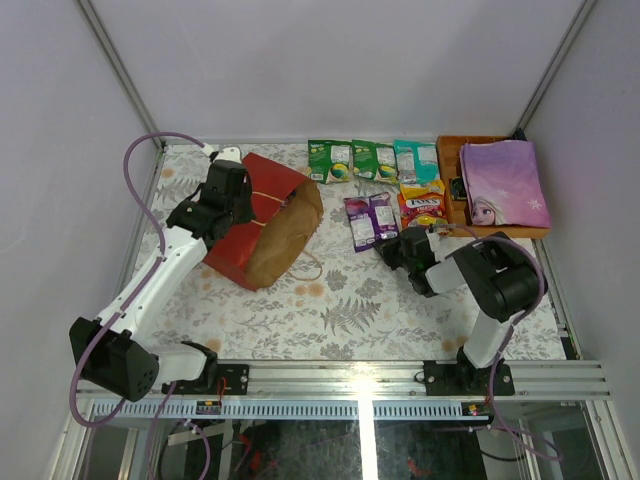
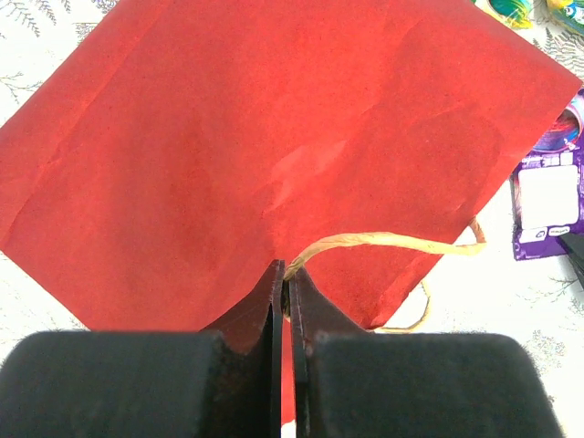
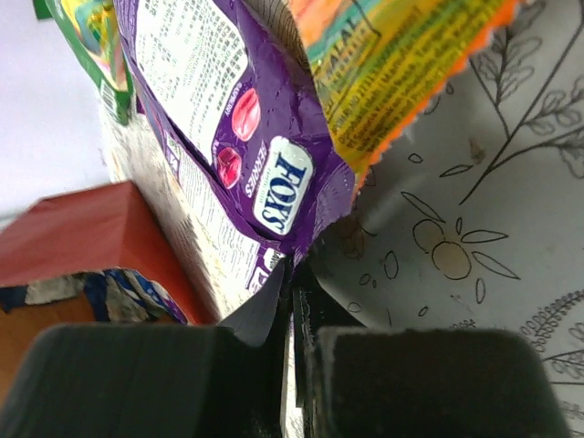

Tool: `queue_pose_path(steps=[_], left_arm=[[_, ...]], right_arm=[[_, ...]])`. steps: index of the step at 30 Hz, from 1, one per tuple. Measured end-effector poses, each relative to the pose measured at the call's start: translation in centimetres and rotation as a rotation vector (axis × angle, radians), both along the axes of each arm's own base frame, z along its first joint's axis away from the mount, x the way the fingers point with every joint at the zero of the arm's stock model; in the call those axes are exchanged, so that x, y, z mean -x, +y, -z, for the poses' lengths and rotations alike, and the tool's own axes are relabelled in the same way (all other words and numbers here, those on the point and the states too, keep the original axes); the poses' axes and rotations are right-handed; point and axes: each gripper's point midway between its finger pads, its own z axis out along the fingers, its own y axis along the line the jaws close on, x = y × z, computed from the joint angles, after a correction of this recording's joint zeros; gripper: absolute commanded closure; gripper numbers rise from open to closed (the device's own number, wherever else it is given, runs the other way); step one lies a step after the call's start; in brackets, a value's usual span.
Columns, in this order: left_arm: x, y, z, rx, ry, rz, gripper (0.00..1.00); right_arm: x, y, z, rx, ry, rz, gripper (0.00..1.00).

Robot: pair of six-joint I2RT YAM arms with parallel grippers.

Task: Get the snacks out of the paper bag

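Your left gripper (image 2: 285, 278) is pinched tight on the red paper bag (image 2: 274, 137), which lies tipped at ten o'clock. Green packets (image 1: 352, 160), a teal packet (image 1: 415, 160) and a yellow-red packet (image 1: 422, 200) lie out near one o'clock. Your right gripper (image 3: 292, 274) is closed on the purple Fox's packet (image 3: 274, 182) by its corner. A blue bag (image 3: 128, 292) seems left inside.

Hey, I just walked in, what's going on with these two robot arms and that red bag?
The arms are emptying snacks out of a red paper bag. The left gripper is shut on the bag's paper handle, and the bag lies tipped over with its mouth toward the right arm. The right gripper pinches a corner of a purple packet. Two green packets, a teal packet and a yellow-red packet lie out on the table. Something blue seems to be inside the bag.
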Motion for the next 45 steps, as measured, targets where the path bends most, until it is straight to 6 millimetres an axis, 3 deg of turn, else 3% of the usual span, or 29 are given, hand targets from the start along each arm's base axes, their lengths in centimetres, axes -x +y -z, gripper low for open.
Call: queue_pose_path(steps=[8, 10, 12, 15, 17, 19, 23, 26, 29, 30, 34, 36, 39, 45], left_arm=[[0.0, -0.1, 0.0, 0.004, 0.002, 0.007, 1.0], [0.0, -0.2, 0.0, 0.005, 0.002, 0.009, 1.0], [0.1, -0.2, 0.0, 0.006, 0.003, 0.012, 1.0], [0.1, -0.2, 0.0, 0.007, 0.003, 0.012, 1.0], [0.1, -0.2, 0.0, 0.006, 0.002, 0.011, 1.0], [0.1, -0.1, -0.1, 0.003, -0.001, 0.004, 1.0], [0.4, 0.8, -0.8, -0.001, -0.032, -0.047, 1.0], [1.0, 1.8, -1.5, 0.001, -0.064, -0.097, 1.0], [1.6, 2.7, -2.0, 0.002, -0.085, -0.142, 1.0], [1.7, 2.9, -2.0, -0.001, -0.085, -0.155, 1.0], [1.9, 3.3, -1.4, -0.015, -0.062, -0.179, 1.0], [2.0, 3.4, -1.1, -0.021, -0.05, -0.184, 1.0], [2.1, 3.5, -1.0, -0.026, -0.044, -0.187, 1.0], [2.2, 3.5, -1.0, -0.027, -0.043, -0.187, 1.0]], right_arm=[[-1.6, 0.7, 0.0, -0.117, 0.002, 0.164, 1.0], [-1.9, 0.7, -0.2, -0.127, 0.0, 0.188, 0.92], [-2.0, 0.6, -0.3, -0.128, -0.003, 0.209, 0.72], [-2.2, 0.4, -0.7, -0.127, -0.014, 0.237, 0.25], [-2.5, 0.4, -2.1, -0.146, -0.049, 0.242, 0.02], [-2.7, 0.3, -3.6, -0.137, -0.082, 0.24, 0.01], [-1.6, 0.1, -4.4, -0.037, -0.088, 0.212, 0.01], [-0.7, 1.3, -6.0, 0.084, -0.13, 0.138, 0.0], [-1.5, 4.7, -8.9, 0.189, -0.211, 0.005, 0.0], [-2.6, 6.7, -10.6, 0.229, -0.25, -0.06, 0.0], [-6.4, 12.1, -14.3, 0.383, -0.353, -0.252, 0.0], [-7.5, 14.2, -15.2, 0.481, -0.41, -0.36, 0.0], [-7.1, 15.2, -13.7, 0.63, -0.439, -0.516, 0.0], [-6.0, 14.5, -8.6, 0.864, -0.411, -0.765, 0.01]])
